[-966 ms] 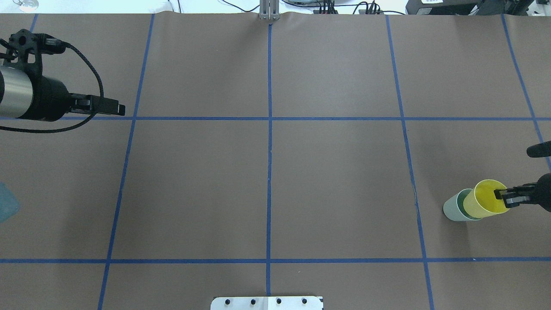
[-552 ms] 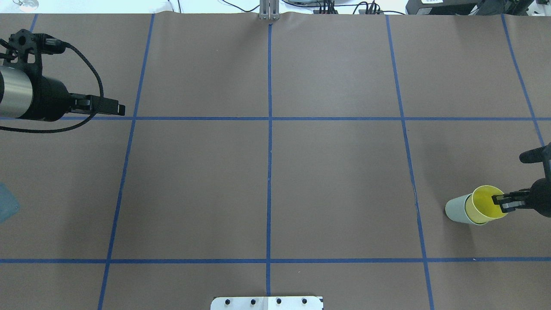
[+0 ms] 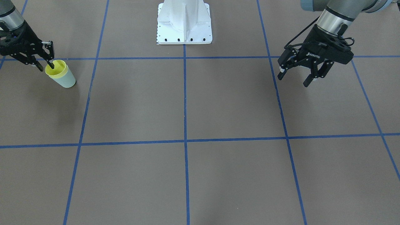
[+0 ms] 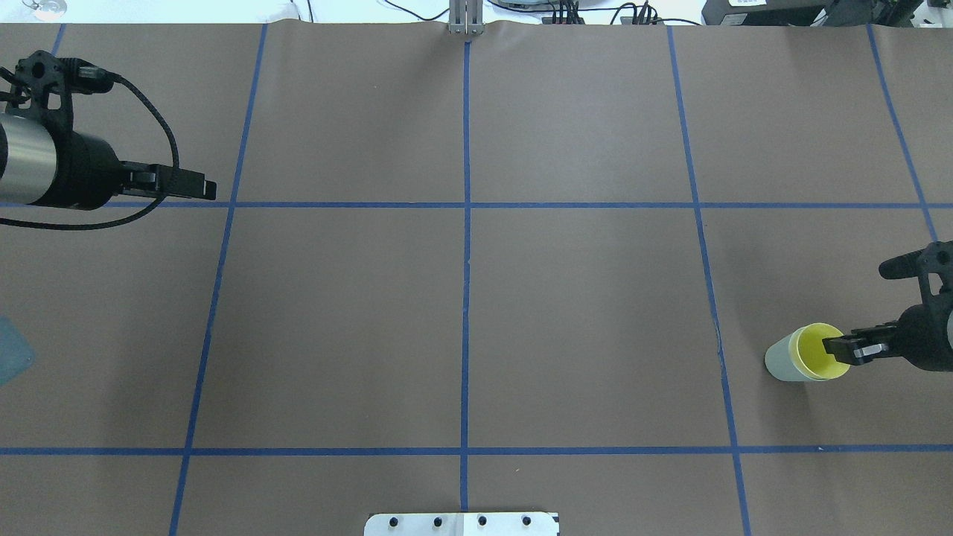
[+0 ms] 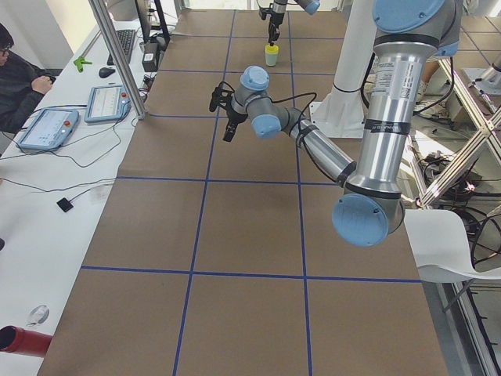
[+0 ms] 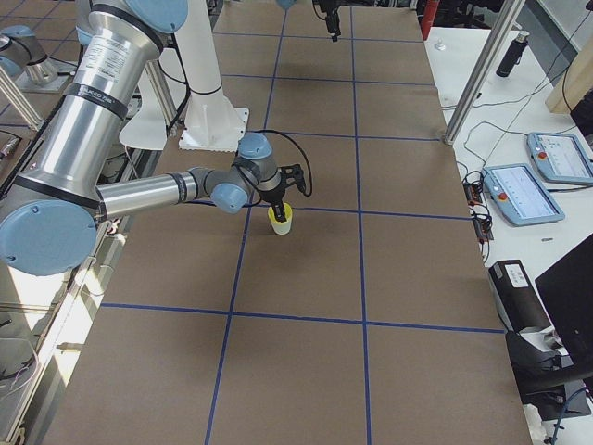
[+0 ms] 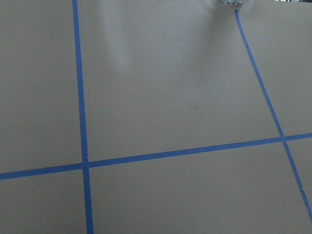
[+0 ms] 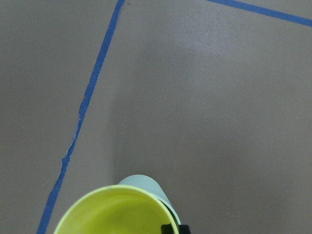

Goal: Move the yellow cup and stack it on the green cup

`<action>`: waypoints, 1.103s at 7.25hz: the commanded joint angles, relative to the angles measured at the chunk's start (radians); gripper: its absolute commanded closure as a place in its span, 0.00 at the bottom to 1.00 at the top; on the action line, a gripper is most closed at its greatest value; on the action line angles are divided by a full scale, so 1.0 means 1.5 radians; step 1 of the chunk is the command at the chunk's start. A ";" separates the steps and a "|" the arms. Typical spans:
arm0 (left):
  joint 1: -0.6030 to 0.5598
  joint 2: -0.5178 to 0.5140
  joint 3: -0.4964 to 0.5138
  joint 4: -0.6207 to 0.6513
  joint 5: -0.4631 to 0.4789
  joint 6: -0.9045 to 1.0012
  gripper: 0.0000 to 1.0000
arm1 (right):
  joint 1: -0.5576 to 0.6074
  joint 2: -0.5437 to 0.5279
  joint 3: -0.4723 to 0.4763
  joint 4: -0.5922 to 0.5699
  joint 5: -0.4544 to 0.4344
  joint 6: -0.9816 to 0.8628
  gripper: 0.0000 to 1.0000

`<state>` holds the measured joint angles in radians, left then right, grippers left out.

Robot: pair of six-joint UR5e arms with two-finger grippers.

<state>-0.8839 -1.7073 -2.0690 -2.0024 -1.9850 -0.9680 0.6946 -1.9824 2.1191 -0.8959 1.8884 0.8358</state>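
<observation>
The yellow cup (image 4: 811, 350) sits nested upright in the green cup (image 4: 780, 361) near the table's right edge, with only its rim and inside showing. In the front-facing view the yellow cup (image 3: 57, 70) shows above the green cup (image 3: 67, 82) at the far left. My right gripper (image 4: 828, 346) is opening on the yellow cup's rim, one finger inside it. The right wrist view shows the yellow rim (image 8: 112, 214) with the green cup (image 8: 141, 183) under it. My left gripper (image 3: 293, 81) is open and empty above the table's other side.
Blue tape lines (image 4: 466, 298) divide the brown table into squares. The robot's white base plate (image 3: 184, 34) stands at the near middle edge. My left arm's blue joint cap shows at the left edge. A seated operator (image 5: 19, 78) and tablets are beside the table.
My right gripper has come down and slightly left with the yellow cup, which was tilted above the green cup and now sits nested in it. The left arm has not moved.
</observation>
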 commanded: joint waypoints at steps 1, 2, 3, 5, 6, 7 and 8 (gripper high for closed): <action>0.000 0.000 0.001 0.000 0.001 0.000 0.00 | 0.035 0.017 0.001 0.000 0.004 -0.003 0.32; 0.000 0.000 0.004 0.000 0.000 0.000 0.00 | 0.042 0.018 0.000 0.000 0.011 -0.005 0.32; 0.000 -0.001 0.005 0.000 0.001 0.000 0.00 | 0.059 0.019 0.001 0.000 0.013 -0.005 0.30; -0.034 -0.001 0.012 0.005 -0.022 0.018 0.00 | 0.124 0.041 -0.017 -0.016 0.015 -0.009 0.00; -0.100 -0.001 0.029 0.052 -0.083 0.119 0.00 | 0.171 0.055 -0.044 -0.074 0.022 -0.076 0.00; -0.164 -0.001 0.030 0.143 -0.109 0.240 0.00 | 0.247 0.109 -0.065 -0.199 0.048 -0.255 0.00; -0.219 0.000 0.031 0.240 -0.119 0.362 0.00 | 0.294 0.142 -0.071 -0.321 0.057 -0.377 0.00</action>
<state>-1.1028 -1.7086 -2.0271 -1.8098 -2.1268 -0.6463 1.0275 -1.8404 2.0376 -1.1547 1.9481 0.5233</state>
